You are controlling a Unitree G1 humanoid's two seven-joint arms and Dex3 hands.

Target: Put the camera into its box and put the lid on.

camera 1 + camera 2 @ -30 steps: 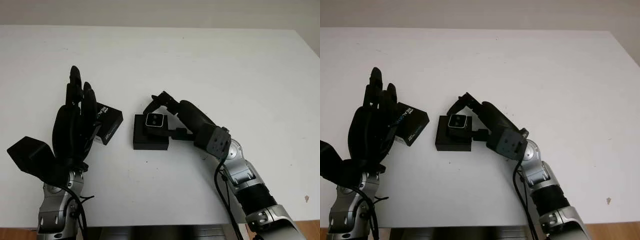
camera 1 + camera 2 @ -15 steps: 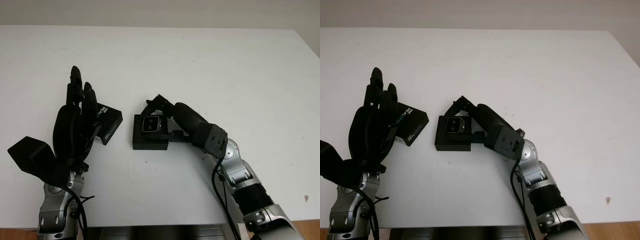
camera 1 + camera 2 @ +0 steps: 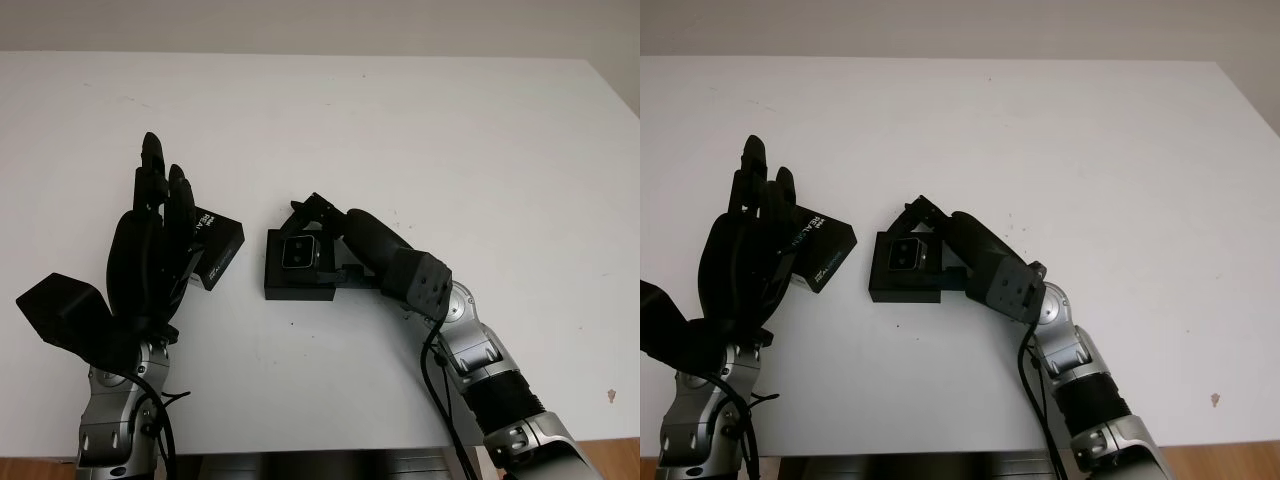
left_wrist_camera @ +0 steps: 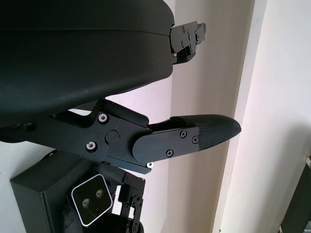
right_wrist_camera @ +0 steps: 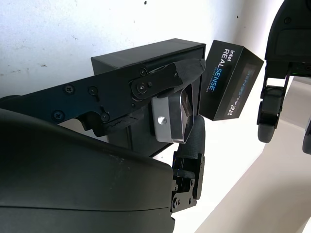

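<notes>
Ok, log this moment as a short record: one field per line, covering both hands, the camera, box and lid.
right hand: shut on the camera, over the box
camera: silver, lens face up, held in the box opening, not yet released
box: black, open, on the white table at centre
lid: black, printed REALSENSE, on the table beside the box, partly behind the left hand
left hand: open, raised next to the lid, holding nothing
lid on box: not yet
</notes>
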